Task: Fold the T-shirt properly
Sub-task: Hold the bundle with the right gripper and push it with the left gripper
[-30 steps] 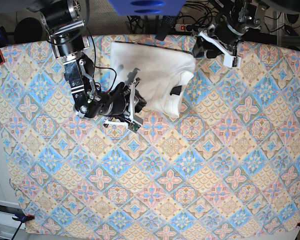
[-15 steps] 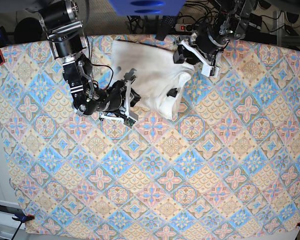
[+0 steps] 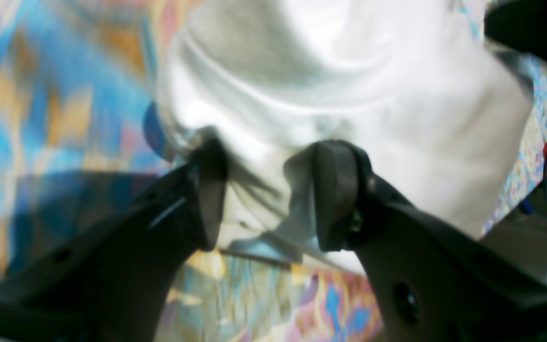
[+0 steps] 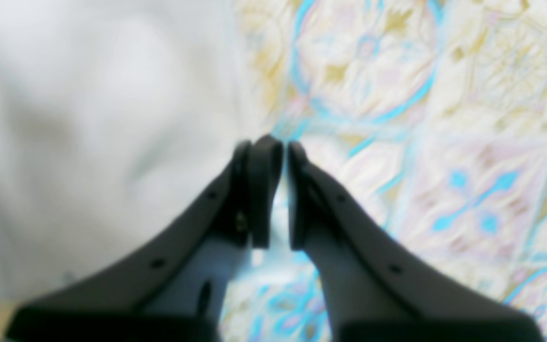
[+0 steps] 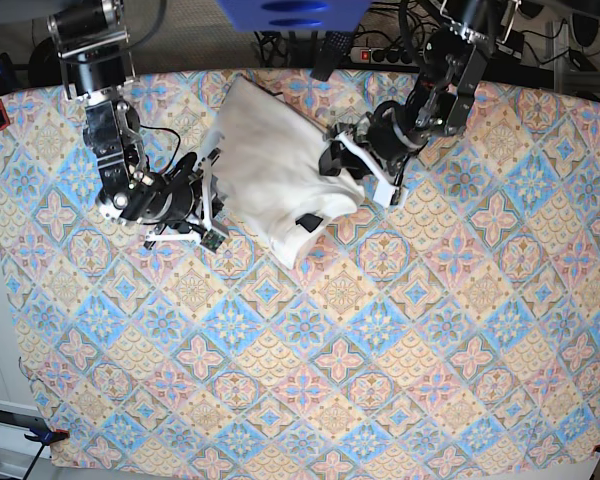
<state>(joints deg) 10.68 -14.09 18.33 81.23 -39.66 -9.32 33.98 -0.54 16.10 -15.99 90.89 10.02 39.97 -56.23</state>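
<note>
T-shirt (image 5: 270, 175) lies bunched on the far counter (image 5: 400, 340); left tool (image 3: 264, 194) spread over its cloth, right tool (image 4: 280, 190) nearly clenched, holding the shirt's edge

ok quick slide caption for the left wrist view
Left gripper, jaws apart, straddling a fold of the white T-shirt on the patterned tablecloth.

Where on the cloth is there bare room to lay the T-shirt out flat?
Free: the patterned tablecloth across the whole near half, below the T-shirt, and the right side past the left gripper. Crowded: the far strip, where the right gripper and the left gripper flank the shirt.
</note>
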